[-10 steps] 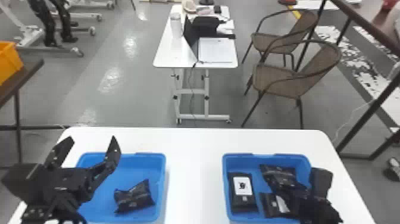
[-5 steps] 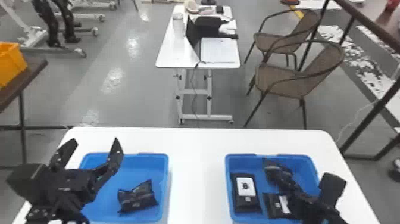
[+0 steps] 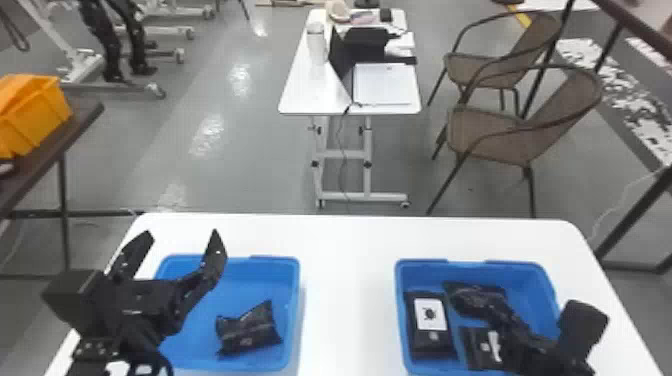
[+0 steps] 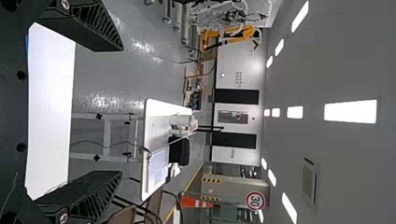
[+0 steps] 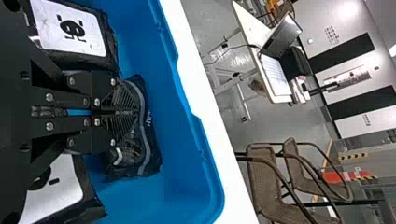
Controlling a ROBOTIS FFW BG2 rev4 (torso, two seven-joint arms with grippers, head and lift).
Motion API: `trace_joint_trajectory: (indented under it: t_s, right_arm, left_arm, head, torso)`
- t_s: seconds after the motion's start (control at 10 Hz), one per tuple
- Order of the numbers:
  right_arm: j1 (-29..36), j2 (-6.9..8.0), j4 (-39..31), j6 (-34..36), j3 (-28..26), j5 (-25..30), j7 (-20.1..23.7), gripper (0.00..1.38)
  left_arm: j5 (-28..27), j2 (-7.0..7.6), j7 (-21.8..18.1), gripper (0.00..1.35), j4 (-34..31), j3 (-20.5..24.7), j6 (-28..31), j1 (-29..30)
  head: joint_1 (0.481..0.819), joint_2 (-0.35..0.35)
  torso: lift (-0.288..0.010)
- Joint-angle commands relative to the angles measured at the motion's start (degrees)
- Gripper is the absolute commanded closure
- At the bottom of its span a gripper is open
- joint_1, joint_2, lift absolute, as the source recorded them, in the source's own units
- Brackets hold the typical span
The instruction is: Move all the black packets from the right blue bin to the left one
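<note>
- Left gripper [image 3: 182, 234] is standing wide, fingers spread far apart above the left blue bin [image 3: 296, 305] (a broad V in the head view).
- Right gripper [image 3: 464, 301] is reaching into the right blue bin [image 3: 400, 287], its fingers drawn together, ribbed faces side by side.
- Its fingertips are lying against a crumpled black packet [image 5: 152, 140] (whether they are pinching it, I cannot tell).
- That packet is showing a grey curving band and small pale print along its side.
- Beside it, toward the left bin, a labelled packet [image 3: 429, 345] is lying face up, its white label bearing a dark round figure (rather bug-like) above a small pale mark.
- A third packet [image 3: 475, 345] is lying nearer the robot, partly hidden by the right arm; its white label is also bearing a dark figure, partly covered.
- One wrinkled packet [image 3: 248, 328] is resting in the left blue bin, toward its right side, a faint pale mark on it.
- Both bins are sitting on the white table [image 3: 350, 300], well apart.
</note>
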Motion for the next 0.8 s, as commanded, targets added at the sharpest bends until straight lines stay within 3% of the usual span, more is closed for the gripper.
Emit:
trace_joint_trajectory:
  t_s: [0.0,0.1,0.3,0.7]
  right_arm:
    - [1.3,0.13,-2.3,-0.7,0.2,1.1,-1.0,0.19]
    - [1.8,-0.31,-2.3,-0.8,0.1,-0.1,-1.0,0.03]
    - [2.2,-0.57,-3.1,0.8,0.1,-0.7,-1.9,0.20]
    - [-0.9,-1.45,1.6,2.1,0.3,0.5,-2.1,0.25]
  left_arm:
    - [0.0,-0.15,0.0,0.08,0.0,-0.1,0.0,0.0]
    - [-0.2,-0.15,0.0,0.08,0.0,-0.1,-0.1,-0.1]
    - [-0.2,-0.15,0.0,0.08,0.0,-0.1,-0.1,0.0]
    - [-0.2,-0.15,-0.1,0.08,0.0,-0.1,-0.1,0.0]
  head:
    - [0.695,0.038]
    - [0.695,0.035]
    - [0.695,0.029]
    - [0.695,0.020]
  torso:
    - [0.000]
    - [0.000]
    - [0.000]
    - [0.000]
